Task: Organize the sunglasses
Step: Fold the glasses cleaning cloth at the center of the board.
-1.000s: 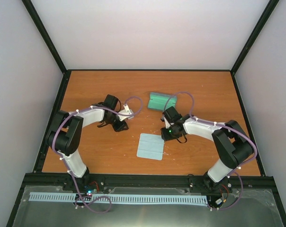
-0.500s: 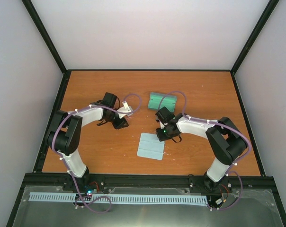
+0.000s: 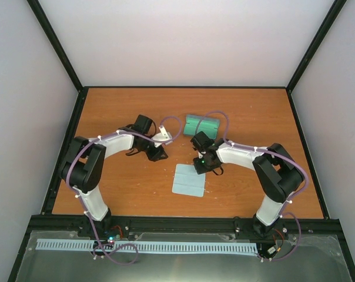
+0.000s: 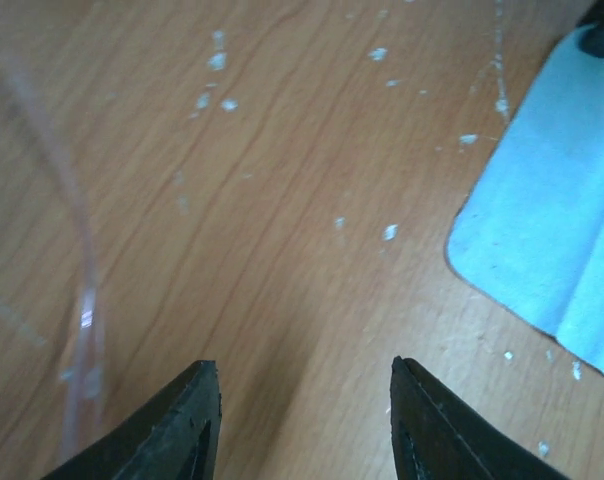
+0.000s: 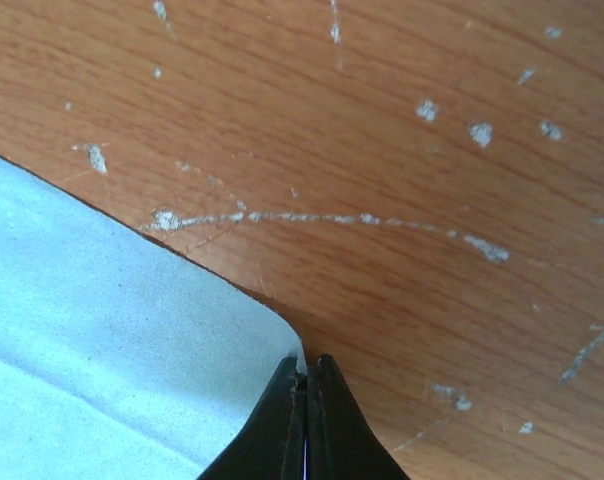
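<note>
A thin, blurred, translucent pink strip (image 4: 82, 300) at the left of the left wrist view looks like part of the sunglasses; I cannot make them out in the top view. My left gripper (image 4: 307, 365) is open and empty just above the wood, right of that strip; it also shows in the top view (image 3: 158, 155). The pale blue cloth (image 3: 188, 180) lies flat at the table's middle and also shows in the left wrist view (image 4: 552, 230). My right gripper (image 5: 307, 360) is shut on the cloth's (image 5: 112, 320) far right corner, and it shows in the top view (image 3: 201, 167).
A teal-green oblong case (image 3: 201, 125) lies behind the right gripper, towards the back of the wooden table (image 3: 254, 111). Black frame rails (image 3: 183, 222) border the table. Purple cables loop off both wrists.
My left gripper has moved a little right, towards the cloth. My right gripper has moved left onto the cloth's far right corner.
</note>
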You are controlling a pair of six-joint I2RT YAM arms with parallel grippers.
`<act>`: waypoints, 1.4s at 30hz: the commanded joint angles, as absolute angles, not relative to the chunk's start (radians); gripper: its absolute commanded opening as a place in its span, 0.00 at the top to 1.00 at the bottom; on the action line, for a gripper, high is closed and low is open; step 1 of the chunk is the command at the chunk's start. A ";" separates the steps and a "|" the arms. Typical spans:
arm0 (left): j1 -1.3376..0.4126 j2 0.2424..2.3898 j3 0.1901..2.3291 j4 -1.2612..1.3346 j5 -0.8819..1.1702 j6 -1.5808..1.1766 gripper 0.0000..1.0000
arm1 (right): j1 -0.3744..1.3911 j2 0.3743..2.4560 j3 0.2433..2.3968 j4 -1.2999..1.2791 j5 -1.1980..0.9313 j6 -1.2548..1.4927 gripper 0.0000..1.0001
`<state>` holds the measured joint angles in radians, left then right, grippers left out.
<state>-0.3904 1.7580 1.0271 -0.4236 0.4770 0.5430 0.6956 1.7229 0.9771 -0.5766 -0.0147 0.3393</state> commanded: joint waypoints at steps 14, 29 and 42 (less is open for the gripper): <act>-0.494 1.859 1.110 -0.369 0.529 0.504 0.55 | 0.701 1.770 1.001 -0.572 -0.008 0.355 0.97; -0.562 1.857 1.058 -0.386 0.526 0.536 0.59 | 0.701 1.769 1.000 -0.570 -0.013 0.357 0.97; -0.593 1.872 1.026 -0.371 0.520 0.533 0.67 | 0.701 1.764 1.000 -0.570 -0.020 0.364 0.97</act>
<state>-0.5713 1.8637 1.0416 -0.3798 0.5198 0.5224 0.6956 1.7401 0.9962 -0.5716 -0.0109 0.3470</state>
